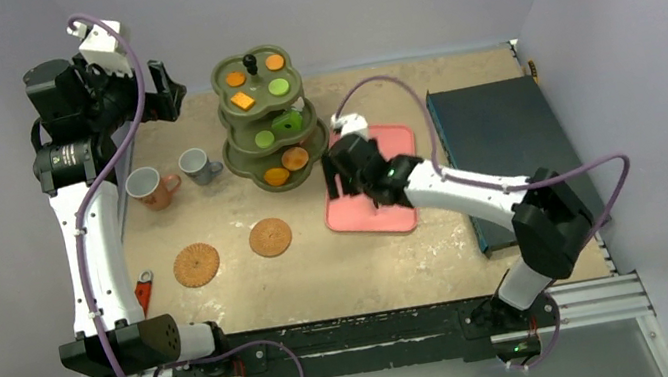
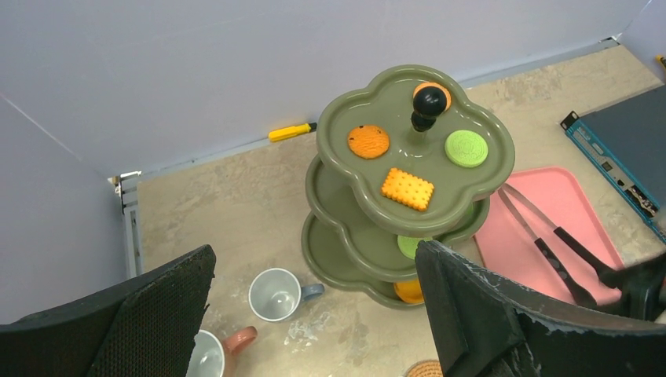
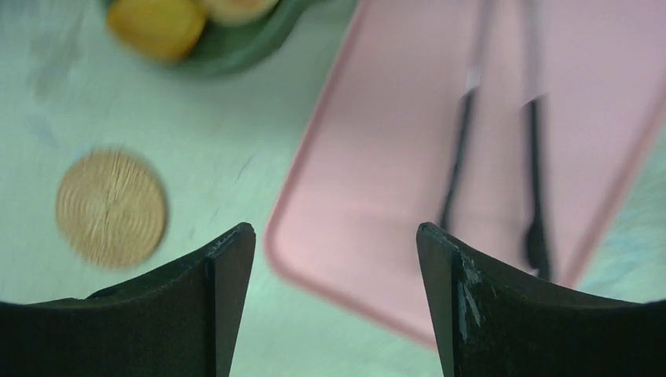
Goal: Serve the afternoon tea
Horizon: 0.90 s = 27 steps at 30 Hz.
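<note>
Top external: right gripper (image 1: 342, 184) apparently over tray (image 1: 383, 217).

The stand (image 1: 265, 123) is set near the counter's (image 1: 343, 268) far edge, with pastries (image 1: 242, 101) laid on its tiers. Two cups (image 1: 151, 187) are stood to its left, two coasters (image 1: 196, 264) before them. The tray (image 1: 370, 220) is placed just right of the stand, tongs (image 2: 559, 272) laid on it.

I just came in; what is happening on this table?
Two robot arms are serving afternoon tea. The right gripper hangs open over the pink tray, where the black tongs lie; it holds nothing. The left gripper is raised, open and empty. Pastries sit on the olive stand. The terracotta cup and grey-blue cup stand beside it, not on the coasters.
</note>
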Motion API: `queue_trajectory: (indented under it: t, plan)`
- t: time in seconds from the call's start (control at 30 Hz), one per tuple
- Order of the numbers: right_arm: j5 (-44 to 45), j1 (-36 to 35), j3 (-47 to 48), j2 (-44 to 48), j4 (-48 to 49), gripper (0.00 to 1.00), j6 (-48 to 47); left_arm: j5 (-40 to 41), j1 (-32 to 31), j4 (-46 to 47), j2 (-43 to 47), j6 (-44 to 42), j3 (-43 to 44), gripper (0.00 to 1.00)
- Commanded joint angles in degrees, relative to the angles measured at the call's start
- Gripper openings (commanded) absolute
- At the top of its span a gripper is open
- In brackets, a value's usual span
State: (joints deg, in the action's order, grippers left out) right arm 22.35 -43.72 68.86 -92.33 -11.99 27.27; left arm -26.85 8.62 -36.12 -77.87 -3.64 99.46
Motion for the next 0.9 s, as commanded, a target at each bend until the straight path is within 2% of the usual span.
queue_trajectory:
  t: [0.0, 0.1, 0.27, 0.37, 0.6, 0.87]
  plan:
    - [3.6, -8.4, -6.8, 0.2, -1.3, 0.76, 8.8, -0.7, 0.5, -0.7, 1.2, -1.0, 1.6, 0.99]
    - [2.4, -10.9, -11.6, 2.6, -0.5, 0.69, 13.1, -0.4, 0.5, -1.2, 1.3, -1.6, 2.0, 0.99]
    - [-0.5, -13.6, -18.1, 6.4, 1.3, 0.53, 18.9, -0.2, 0.5, -1.5, 1.3, -1.7, 2.1, 0.99]
    - [-1.3, -13.8, -20.9, 6.7, 1.5, 0.48, 21.6, -0.3, 0.6, -1.5, 1.3, -1.6, 2.1, 0.99]
    - [-3.4, -11.7, -21.9, 3.1, 4.3, 0.45, 21.1, -0.1, 0.6, -2.1, 1.1, -2.2, 2.2, 0.99]
    - [-3.9, -1.3, -22.1, 1.9, 9.7, 0.43, 16.1, -0.6, 0.6, -3.0, 1.3, -3.4, 0.1, 0.99]
